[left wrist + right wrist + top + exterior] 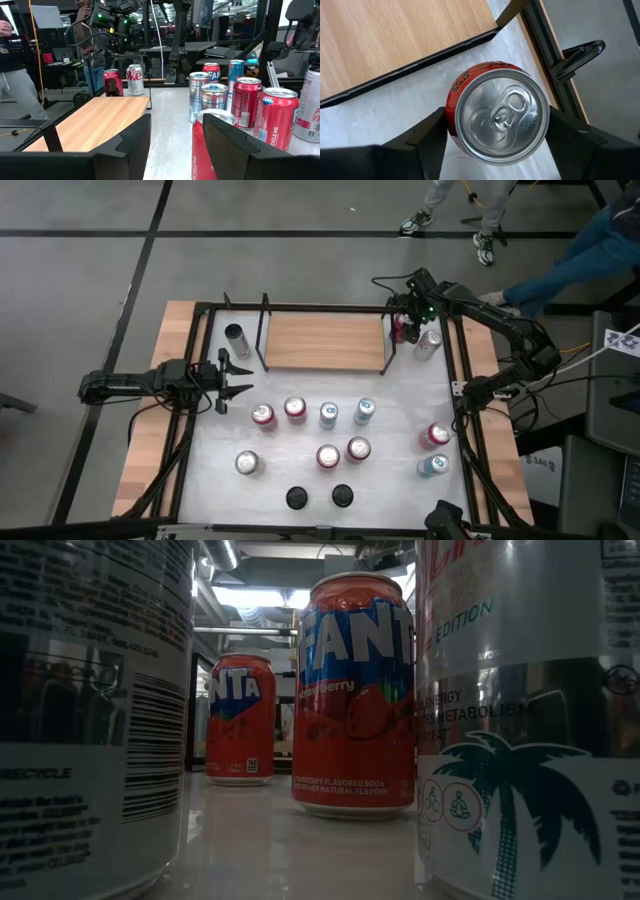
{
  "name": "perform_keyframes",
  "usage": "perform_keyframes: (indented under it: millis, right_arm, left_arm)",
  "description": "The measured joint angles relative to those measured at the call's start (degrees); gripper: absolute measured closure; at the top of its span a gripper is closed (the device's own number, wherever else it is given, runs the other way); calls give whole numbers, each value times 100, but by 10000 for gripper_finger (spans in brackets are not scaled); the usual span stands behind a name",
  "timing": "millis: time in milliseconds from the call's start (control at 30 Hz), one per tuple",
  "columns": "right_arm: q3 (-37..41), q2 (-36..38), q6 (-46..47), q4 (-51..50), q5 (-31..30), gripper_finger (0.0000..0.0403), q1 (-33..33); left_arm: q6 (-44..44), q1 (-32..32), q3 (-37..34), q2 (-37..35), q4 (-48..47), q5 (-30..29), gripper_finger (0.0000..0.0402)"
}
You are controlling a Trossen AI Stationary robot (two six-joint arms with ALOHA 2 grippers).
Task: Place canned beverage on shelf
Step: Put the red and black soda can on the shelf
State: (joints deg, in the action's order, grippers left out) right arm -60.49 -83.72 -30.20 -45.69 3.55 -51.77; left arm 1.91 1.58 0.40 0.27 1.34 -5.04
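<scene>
The shelf (pixel 325 342) is a light-wood board with black upright rods, at the table's far middle; it also shows in the left wrist view (pixel 95 120). A red can (pixel 400 330) stands on the white table just off the shelf's right end, beside a silver can (pixel 430 342). My right gripper (pixel 403 322) is above the red can, shut on it (pixel 502 117). My left gripper (pixel 238 380) is open and empty near the table's left edge, level, pointing right (pixel 172 135). My right gripper pinches the red can's round wall just below its top rim (pixel 451 107) between its two fingers (pixel 427 137), one on each side. The fingers come from above, pointing down. The can is upright, and in the left wrist view its base (pixel 114 93) is on the table.
Several cans stand in loose rows on the table's near half (pixel 328 415), two more at the right edge (pixel 434 436). A dark can (pixel 237 338) stands left of the shelf. Two cans with black round tops stand near the front. A black frame rail (pixel 455 380) borders the table.
</scene>
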Motion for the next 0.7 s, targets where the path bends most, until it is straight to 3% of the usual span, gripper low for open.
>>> perform_keyframes:
  millis: [467, 700]
  right_arm:
    - [4, 11, 127, -45, 20, 130, 0]
    - [-356, 24, 162, -421, 118, 130, 0]
  left_arm:
    - [0, -2, 0, -1, 1, 0, 227]
    - [0, -2, 0, 0, 1, 0, 227]
